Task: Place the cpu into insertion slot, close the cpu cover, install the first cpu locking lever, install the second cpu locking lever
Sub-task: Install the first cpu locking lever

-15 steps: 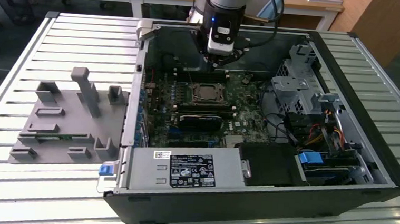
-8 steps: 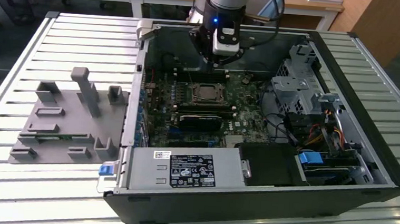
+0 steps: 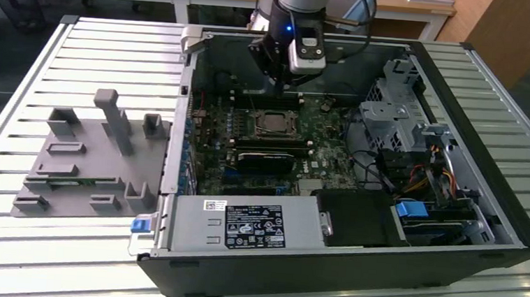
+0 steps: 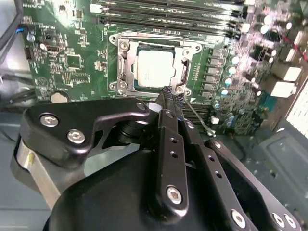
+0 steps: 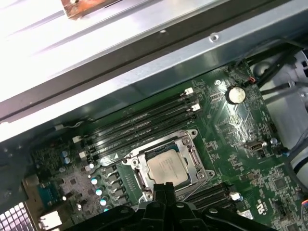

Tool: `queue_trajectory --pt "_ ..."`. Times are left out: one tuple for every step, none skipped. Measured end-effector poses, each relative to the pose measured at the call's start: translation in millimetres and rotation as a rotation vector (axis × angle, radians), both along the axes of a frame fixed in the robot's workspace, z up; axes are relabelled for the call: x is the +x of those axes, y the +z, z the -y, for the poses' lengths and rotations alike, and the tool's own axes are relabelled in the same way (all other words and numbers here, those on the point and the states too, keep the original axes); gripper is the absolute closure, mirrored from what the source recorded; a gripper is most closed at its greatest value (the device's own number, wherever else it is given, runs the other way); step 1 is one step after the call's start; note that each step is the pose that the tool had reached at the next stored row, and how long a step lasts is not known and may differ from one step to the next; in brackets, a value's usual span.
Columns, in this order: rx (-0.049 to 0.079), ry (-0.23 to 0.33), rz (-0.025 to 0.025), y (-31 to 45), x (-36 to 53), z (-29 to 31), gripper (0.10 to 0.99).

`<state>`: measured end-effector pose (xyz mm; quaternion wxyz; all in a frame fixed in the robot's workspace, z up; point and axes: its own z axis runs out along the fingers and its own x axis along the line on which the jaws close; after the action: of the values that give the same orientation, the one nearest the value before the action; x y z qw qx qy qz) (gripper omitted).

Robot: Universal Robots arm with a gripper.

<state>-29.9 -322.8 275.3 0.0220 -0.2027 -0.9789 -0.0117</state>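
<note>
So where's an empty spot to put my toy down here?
On the slatted table, beyond the grey holder toward the exterior view's left. Inside the computer case it is crowded, worst around the cpu, where the hand is.

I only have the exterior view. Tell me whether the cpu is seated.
Observer: Yes. In both wrist views the cpu lies flat, and the cover frames it.
Operator: Report the gripper.
Observer: The gripper is shut. Its tips are at the cover's edge, but I cannot tell whether they touch it.
Operator: Check the levers.
Observer: In the second wrist view, one thin lever slants away from the cover's corner, right beside the tips.
</note>
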Motion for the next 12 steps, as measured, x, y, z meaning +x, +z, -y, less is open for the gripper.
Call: queue_trajectory --pt "0.000 0.013 0.0011 -0.1 0.0 0.0 0.969" --pt "0.000 0.025 0.0027 -0.1 0.0 0.0 0.969" --pt "0.000 0.033 0.0055 -0.2 0.0 0.0 0.969" --pt "0.001 0.036 0.0124 -0.3 -0.2 0.0 0.969" --pt "0.003 0.037 0.0233 -0.4 -0.8 0.0 0.969" --pt "0.005 0.037 0.0355 -0.5 -1.4 0.0 0.969" --pt "0.006 0.038 0.0463 -0.7 -2.0 0.0 0.969" --pt "0.008 0.042 0.0507 -1.0 -2.1 0.0 0.969" --pt "0.011 0.055 0.0511 -1.2 -2.1 0.0 0.969" --pt "0.012 0.071 0.0511 -1.5 -2.1 0.0 0.969" --pt "0.014 0.090 0.0510 -1.7 -2.1 0.0 0.969" --pt "0.015 0.108 0.0509 -1.9 -2.1 0.0 0.969"
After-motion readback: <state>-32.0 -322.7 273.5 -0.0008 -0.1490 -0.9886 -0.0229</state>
